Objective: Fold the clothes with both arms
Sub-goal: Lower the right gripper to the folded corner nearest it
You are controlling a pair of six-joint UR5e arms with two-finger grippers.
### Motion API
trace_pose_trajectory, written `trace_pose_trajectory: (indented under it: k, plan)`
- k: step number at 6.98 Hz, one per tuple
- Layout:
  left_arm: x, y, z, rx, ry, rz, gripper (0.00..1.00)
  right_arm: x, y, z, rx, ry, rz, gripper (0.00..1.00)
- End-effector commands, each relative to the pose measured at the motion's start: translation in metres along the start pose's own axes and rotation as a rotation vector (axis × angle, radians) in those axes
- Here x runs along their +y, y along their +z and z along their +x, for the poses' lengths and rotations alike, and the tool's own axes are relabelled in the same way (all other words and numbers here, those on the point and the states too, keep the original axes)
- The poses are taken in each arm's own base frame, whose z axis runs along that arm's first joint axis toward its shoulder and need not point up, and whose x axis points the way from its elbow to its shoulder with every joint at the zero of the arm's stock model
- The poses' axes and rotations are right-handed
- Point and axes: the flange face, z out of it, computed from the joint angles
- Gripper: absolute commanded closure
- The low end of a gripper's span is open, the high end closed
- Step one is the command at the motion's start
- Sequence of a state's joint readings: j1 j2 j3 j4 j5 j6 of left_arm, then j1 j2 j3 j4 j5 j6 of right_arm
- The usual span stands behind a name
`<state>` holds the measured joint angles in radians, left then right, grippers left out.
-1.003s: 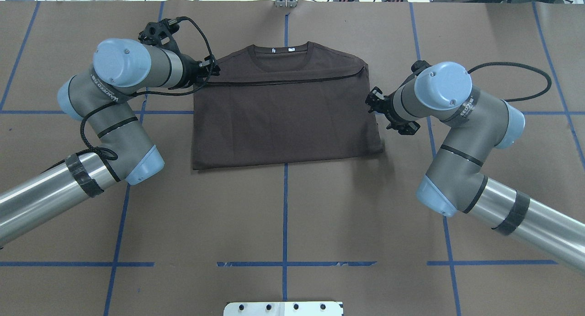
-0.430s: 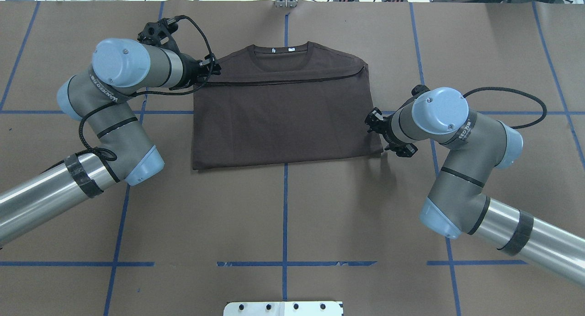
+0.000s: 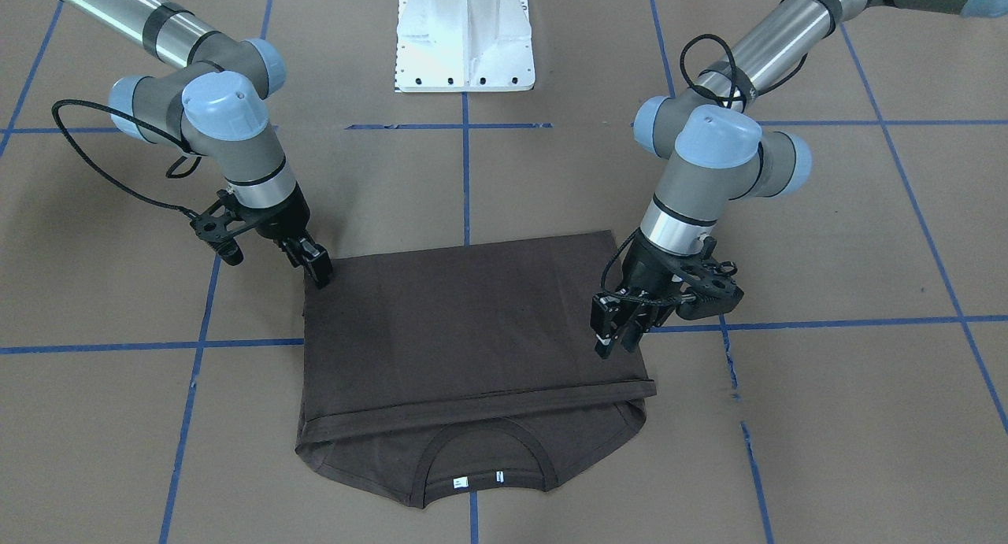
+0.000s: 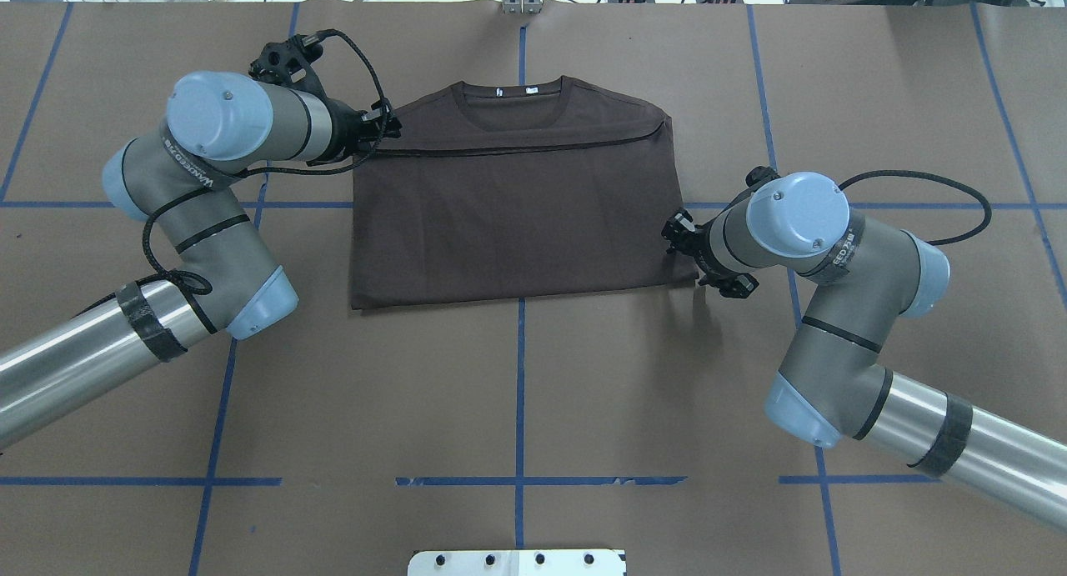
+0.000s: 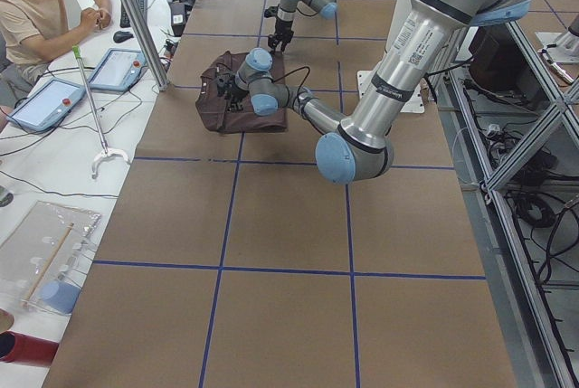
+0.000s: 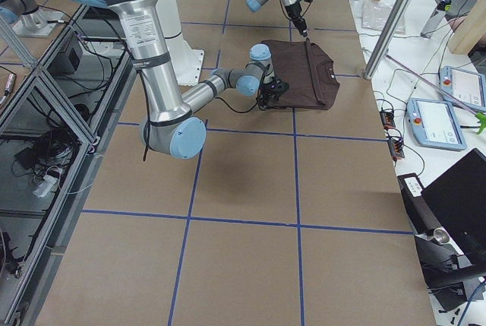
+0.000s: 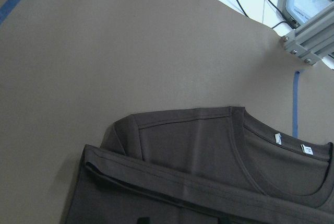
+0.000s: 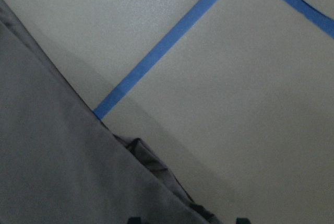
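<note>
T-shirt (image 4: 517, 217): folded crosswise, flat on table (image 4: 517, 393), collar on the far side.
left gripper (image 3: 616, 341): fingers apart, at hem's end.
right gripper (image 3: 319, 272): fingers apart, at near corner.

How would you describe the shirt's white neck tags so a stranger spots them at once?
Start at the brown table with its blue tape grid, where a dark T-shirt lies folded. At its edge farthest from the robot, inside the neck, sit two small white tags, the only white on the cloth.

A fold hides much of the T-shirt (image 4: 517, 217); its neck tags (image 4: 532, 89) are unreadably small.
</note>
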<state>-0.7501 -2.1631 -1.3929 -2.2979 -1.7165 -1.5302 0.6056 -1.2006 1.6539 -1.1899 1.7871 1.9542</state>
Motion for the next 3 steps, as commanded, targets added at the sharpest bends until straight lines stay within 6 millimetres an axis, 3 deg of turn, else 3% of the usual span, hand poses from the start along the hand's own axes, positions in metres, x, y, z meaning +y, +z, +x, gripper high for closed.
trace_pose_trajectory:
  k: [1, 2, 3]
  plan:
    - [0.000, 0.000, -0.001, 0.000, -0.008, 0.000, 0.46, 0.003, -0.002, 0.003, 0.002, -0.003, -0.004, 0.33]
    - [0.000, 0.000, 0.000, 0.001, -0.008, 0.000, 0.46, 0.001, 0.000, 0.008, 0.011, -0.002, -0.002, 0.37]
    - [0.000, 0.000, 0.000, 0.001, -0.019, 0.000, 0.46, 0.000, 0.002, 0.013, 0.017, -0.002, -0.001, 0.52]
